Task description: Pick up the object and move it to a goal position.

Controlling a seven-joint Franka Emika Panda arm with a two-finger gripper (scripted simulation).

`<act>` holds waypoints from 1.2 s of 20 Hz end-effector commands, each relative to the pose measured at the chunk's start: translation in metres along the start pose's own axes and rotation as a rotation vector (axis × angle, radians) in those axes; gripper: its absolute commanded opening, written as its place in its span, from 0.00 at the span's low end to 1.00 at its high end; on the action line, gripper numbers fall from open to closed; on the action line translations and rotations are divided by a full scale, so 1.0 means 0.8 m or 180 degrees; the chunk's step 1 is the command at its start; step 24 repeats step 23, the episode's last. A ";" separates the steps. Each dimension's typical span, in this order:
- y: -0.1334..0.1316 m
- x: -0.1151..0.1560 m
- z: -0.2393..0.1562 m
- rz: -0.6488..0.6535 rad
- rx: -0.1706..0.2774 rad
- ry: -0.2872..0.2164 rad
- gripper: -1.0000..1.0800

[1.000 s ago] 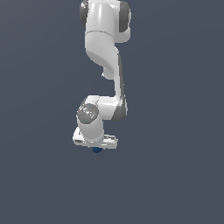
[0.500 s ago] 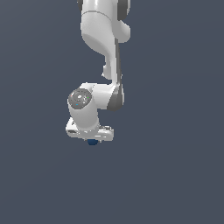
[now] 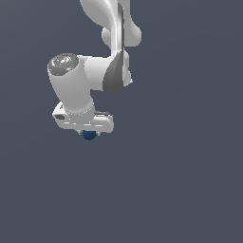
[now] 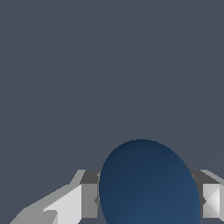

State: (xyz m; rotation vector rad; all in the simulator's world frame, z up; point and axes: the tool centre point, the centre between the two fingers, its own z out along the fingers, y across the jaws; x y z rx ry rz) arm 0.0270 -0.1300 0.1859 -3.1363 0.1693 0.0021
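The object, a small dark blue ball [image 3: 89, 135], peeks out just beneath the white hand of the arm in the exterior view. My gripper [image 3: 88, 133] is shut on it, and the hand's body hides most of the fingers there. In the wrist view the ball [image 4: 148, 183] looms large between the two fingers [image 4: 89, 199], which press against its sides. The arm's white links rise from the hand toward the top of the exterior view.
Only a plain dark grey-blue background surrounds the arm in both views; no table edge, marker or other object shows.
The arm has carried the ball upward and toward the exterior view's left, and the hand has tilted. The ball stays held in the gripper.
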 end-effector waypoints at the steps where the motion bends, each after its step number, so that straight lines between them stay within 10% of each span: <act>1: 0.013 -0.011 -0.035 0.0000 0.0001 0.0003 0.00; 24: 0.082 -0.056 -0.209 -0.0001 -0.0001 0.0004 0.00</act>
